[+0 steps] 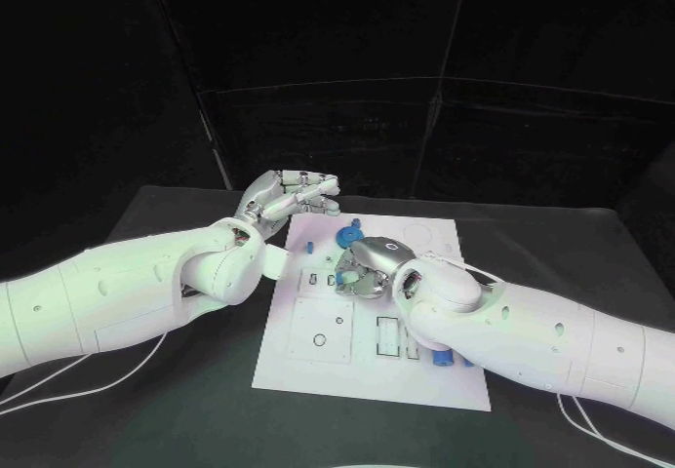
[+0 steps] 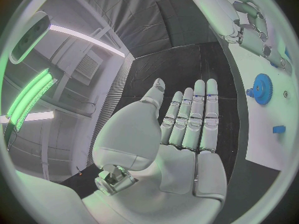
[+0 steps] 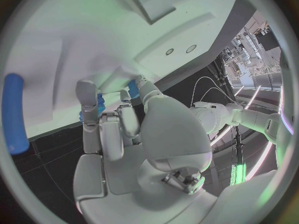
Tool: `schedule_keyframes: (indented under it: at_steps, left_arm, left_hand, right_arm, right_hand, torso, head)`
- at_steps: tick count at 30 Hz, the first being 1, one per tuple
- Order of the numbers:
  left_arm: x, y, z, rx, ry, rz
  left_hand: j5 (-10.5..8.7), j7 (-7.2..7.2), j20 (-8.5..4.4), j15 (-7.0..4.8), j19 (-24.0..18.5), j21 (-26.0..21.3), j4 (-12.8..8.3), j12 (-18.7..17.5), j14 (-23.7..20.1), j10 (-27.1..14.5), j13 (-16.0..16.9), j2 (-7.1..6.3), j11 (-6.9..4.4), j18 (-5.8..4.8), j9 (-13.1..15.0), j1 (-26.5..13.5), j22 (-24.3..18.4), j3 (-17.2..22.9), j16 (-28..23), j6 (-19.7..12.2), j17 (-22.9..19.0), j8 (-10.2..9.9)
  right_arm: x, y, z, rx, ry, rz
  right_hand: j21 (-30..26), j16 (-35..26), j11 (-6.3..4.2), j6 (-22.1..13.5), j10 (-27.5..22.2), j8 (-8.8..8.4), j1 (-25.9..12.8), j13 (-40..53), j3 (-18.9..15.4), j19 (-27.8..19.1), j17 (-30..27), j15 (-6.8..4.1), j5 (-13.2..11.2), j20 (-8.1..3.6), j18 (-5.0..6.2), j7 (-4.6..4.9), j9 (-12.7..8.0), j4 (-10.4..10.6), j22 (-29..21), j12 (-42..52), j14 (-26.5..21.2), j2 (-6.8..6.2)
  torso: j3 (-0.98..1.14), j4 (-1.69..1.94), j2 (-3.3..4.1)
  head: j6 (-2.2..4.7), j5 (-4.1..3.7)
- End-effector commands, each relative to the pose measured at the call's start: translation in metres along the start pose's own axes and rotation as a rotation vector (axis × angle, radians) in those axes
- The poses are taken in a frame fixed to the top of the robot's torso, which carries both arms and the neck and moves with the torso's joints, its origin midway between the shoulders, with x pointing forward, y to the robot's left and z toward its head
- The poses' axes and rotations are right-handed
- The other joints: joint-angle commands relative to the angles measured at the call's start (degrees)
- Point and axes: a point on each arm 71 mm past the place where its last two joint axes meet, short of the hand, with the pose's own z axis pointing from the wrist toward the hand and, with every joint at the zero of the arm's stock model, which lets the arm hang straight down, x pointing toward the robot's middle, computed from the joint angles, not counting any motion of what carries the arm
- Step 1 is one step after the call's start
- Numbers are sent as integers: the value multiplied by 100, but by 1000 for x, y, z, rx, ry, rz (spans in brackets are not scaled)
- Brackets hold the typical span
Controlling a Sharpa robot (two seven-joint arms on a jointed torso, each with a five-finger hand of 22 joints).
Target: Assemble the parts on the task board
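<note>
1. The right hand (image 1: 369,268) hangs over the middle of the board (image 1: 317,336), fingers curled down around a small blue part (image 3: 99,103) at their tips; the wrist view shows blue between the fingers (image 3: 89,97), so it looks pinched, close against the white plate.
2. The left hand (image 2: 181,134) is flat and empty, fingers straight and together, off the board's far left corner.
3. Judged step: seating that part in the board. Next calls for lining it up with its slot and pressing straight down.
4. A blue gear (image 1: 349,234) stands just beyond the right hand; a blue peg (image 3: 14,112) lies apart. The gear crowds the approach.
</note>
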Motion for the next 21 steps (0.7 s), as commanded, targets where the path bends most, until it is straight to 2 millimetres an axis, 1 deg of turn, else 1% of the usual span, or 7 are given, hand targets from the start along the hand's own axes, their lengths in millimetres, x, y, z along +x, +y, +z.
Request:
schedule_keyframes:
  at_steps: [1,6,11,13,15,17,21]
  left_arm:
    - [1,-1,1,2,11,-5]
    - [1,-1,1,-1,12,-6]
    - [0,0,1,-8,12,-6]
    - [0,0,1,-12,10,-4]
    - [-2,1,0,-16,8,4]
    - [-3,1,0,-24,10,15]
    - [-5,3,-1,-49,22,52]
  left_hand:
    - [19,13,-12,-25,-40,12,-25,0,-27,22,-7,38,10,61,-6,2,-5,-4,20,14,5,-25]
    - [19,13,-12,-25,-40,12,-25,0,-27,22,-7,38,10,61,-6,2,-5,-4,20,14,5,-25]
    - [19,16,-14,-33,-25,27,-39,-20,12,16,-14,34,14,67,-8,11,1,-3,40,10,13,-43]
    - [14,-2,-38,-68,69,88,-50,-39,155,37,-18,40,-2,80,-6,11,25,0,89,33,48,-58]
    - [15,-45,-119,-163,322,249,-59,-49,506,115,-14,45,-52,96,0,2,95,-1,220,104,141,-57]
    - [29,-93,-242,-272,652,483,-59,-54,924,255,-4,33,-136,91,4,-26,203,-15,386,209,281,-45]
    - [27,-188,-464,-497,1176,951,-15,57,1744,792,67,44,-301,81,21,-105,440,-45,804,478,633,9]
  right_arm:
    - [0,-1,0,11,-13,0]
    - [-1,1,0,1,-27,5]
    - [-4,2,-2,-24,-71,20]
    - [-6,3,-5,-55,-87,27]
    - [-8,5,-11,-106,-103,33]
    - [-11,5,-18,-166,-117,43]
    - [-18,2,-34,-262,-128,79]
  right_hand:
    - [-23,-40,7,-63,-37,-28,-62,-17,-49,-37,585,48,31,24,11,12,2,10,-6,-36,400,-8]
    - [-89,-89,29,-150,-153,-60,-109,-154,-130,-101,483,68,48,44,30,34,6,78,-127,-152,375,-32]
    - [-158,-138,65,-290,-311,-104,-204,-353,-336,-162,399,99,141,76,46,73,11,228,-234,-315,352,-115]
    - [-173,-148,77,-340,-331,-117,-208,-380,-419,-172,382,108,211,84,48,86,10,269,-255,-333,349,-161]
    - [-206,-154,102,-432,-365,-141,-190,-418,-565,-202,376,130,389,101,56,112,10,338,-309,-358,348,-229]
    - [-223,-142,114,-479,-383,-148,-160,-437,-655,-220,406,140,465,112,59,127,11,376,-337,-366,355,-256]
    - [-279,-156,153,-619,-434,-179,-55,-481,-814,-282,383,173,385,143,69,170,7,464,-424,-389,347,-247]
  torso:
    - [1,-2,2]
    - [-1,-8,1]
    - [0,5,-5]
    - [3,11,-6]
    - [5,13,-4]
    - [3,10,-3]
    - [-9,-5,-19]
  head:
    - [-14,-4]
    - [-15,-8]
    - [-2,-20]
    - [-3,-19]
    - [1,-15]
    - [2,-4]
    - [17,17]
